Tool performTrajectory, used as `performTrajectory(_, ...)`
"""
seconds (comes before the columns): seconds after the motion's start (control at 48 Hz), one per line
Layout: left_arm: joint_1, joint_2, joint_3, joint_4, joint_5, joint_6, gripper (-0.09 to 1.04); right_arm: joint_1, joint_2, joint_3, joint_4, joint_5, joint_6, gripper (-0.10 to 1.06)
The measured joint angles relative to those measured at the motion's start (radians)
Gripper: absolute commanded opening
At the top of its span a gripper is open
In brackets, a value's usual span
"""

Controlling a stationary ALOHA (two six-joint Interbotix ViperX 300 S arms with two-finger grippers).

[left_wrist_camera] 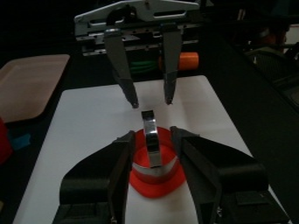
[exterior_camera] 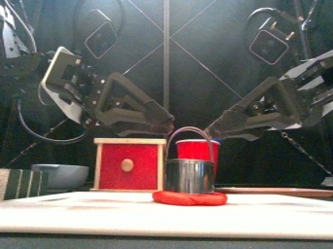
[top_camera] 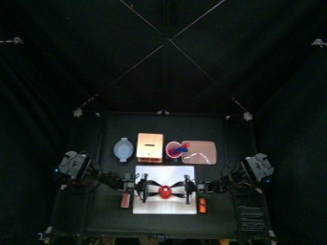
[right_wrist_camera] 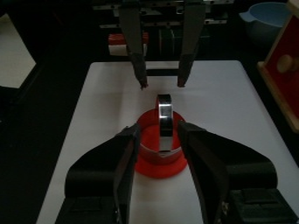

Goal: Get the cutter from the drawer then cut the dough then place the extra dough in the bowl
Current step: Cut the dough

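on the middle of the white board (exterior_camera: pixel 78 209) the cutter (exterior_camera: pixel 190 176) stands upright on the flat red dough (exterior_camera: pixel 190 198), a rim of dough showing all round its base. the left claw (left_wrist_camera: pixel 156 138) and the right claw (right_wrist_camera: pixel 163 131) come in from opposite sides and meet over it. each has its jaws spread a bit narrower than the cutter, one jaw on each side of its handle, with nothing clamped. in the front view the tips sit up near the wire handle (exterior_camera: pixel 192 129), not down on the metal wall.

step looks like the cut itself, so the drawer part counts as done. to do it well: push straight down with both sides even so the ring doesn't tilt or skid on the board. go right through to the board, maybe with a small twist, then lift the cutter plumb so the middle piece stays put. the outer ring of dough then goes to the bowl (exterior_camera: pixel 58 175), well off to the back left beside the wooden box (exterior_camera: pixel 130 165). it's soft, so grab it by one edge and expect it to sag or tear.

hard to tell:
- whether any jaw touches the cutter or handle
- how deep the ring has bitten, since the dough hides its lower edge
- the red shape behind the handle in the front view, maybe a cup on the pink tray (top_camera: pixel 208 153)
- what's on the tray, too small in the top view
- the bowl, partly cut off at the front view's left
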Motion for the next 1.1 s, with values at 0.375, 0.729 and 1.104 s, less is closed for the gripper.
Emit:
performTrajectory(0.375, 0.002, 0.032, -0.040, -0.025, 0.058, 0.002, 0.78, -0.055, 0.023, -0.012, -0.075, 0.000, 0.014, 0.78)
performTrajectory(0.729, 0.005, 0.041, -0.046, -0.061, 0.071, 0.003, 0.77, -0.055, 0.067, -0.032, -0.075, 0.000, 0.018, 0.78)
performTrajectory(1.104, 0.006, 0.041, -0.046, -0.066, 0.072, 0.005, 0.76, -0.049, 0.067, -0.055, 0.012, 0.055, 0.005, 0.77)
